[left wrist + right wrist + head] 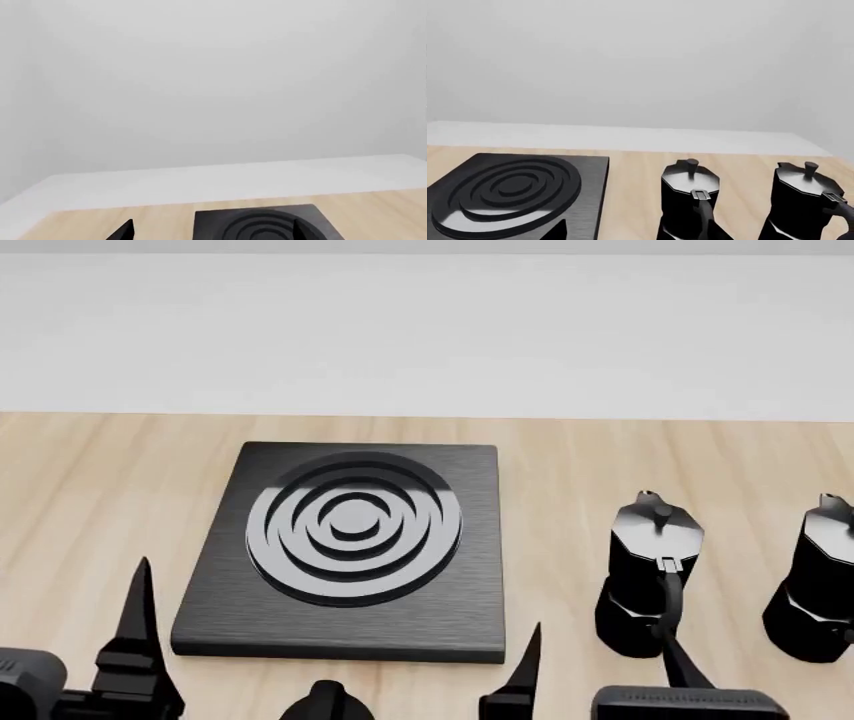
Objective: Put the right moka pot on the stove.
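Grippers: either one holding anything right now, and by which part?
Nothing is held. The left gripper is open in front of the stove; the right gripper is open too. Both moka pots stand untouched on the table.

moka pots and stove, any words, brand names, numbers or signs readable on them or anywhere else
None: no view shows readable text.
The stove bears only concentric rings.
The right moka pot and the left moka pot are plain glossy black.
The wooden table is unmarked.
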